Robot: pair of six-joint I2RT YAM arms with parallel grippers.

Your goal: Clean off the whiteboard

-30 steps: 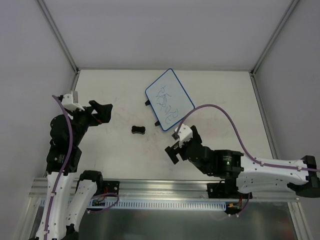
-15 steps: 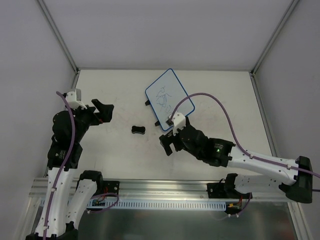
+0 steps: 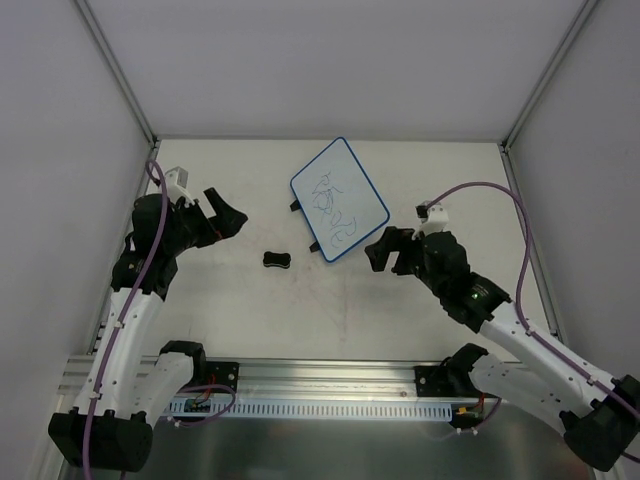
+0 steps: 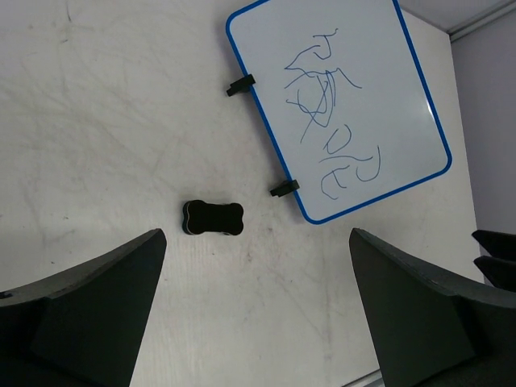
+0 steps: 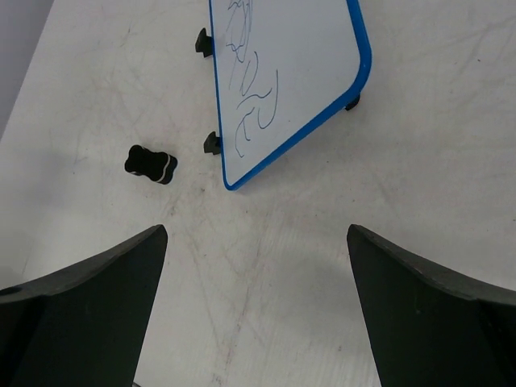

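The whiteboard (image 3: 338, 200) lies tilted on the table at the back centre, with a blue rim, black feet and blue scribbles across its face. It also shows in the left wrist view (image 4: 347, 105) and the right wrist view (image 5: 282, 72). A small black bone-shaped eraser (image 3: 277, 260) (image 4: 212, 218) (image 5: 151, 164) rests on the table just left of the board's near corner. My left gripper (image 3: 226, 218) (image 4: 258, 235) hangs open to the left of the eraser, holding nothing. My right gripper (image 3: 381, 251) (image 5: 257, 230) is open and empty, just right of the board's near corner.
The table (image 3: 250, 320) is a scuffed white surface with grey walls on three sides. Metal posts (image 3: 120, 75) rise at the back corners. A metal rail (image 3: 320, 385) with both arm bases runs along the near edge.
My right arm has swung from beside the eraser over to the right of the whiteboard. My left gripper has moved a little farther back and right. Both stayed open.
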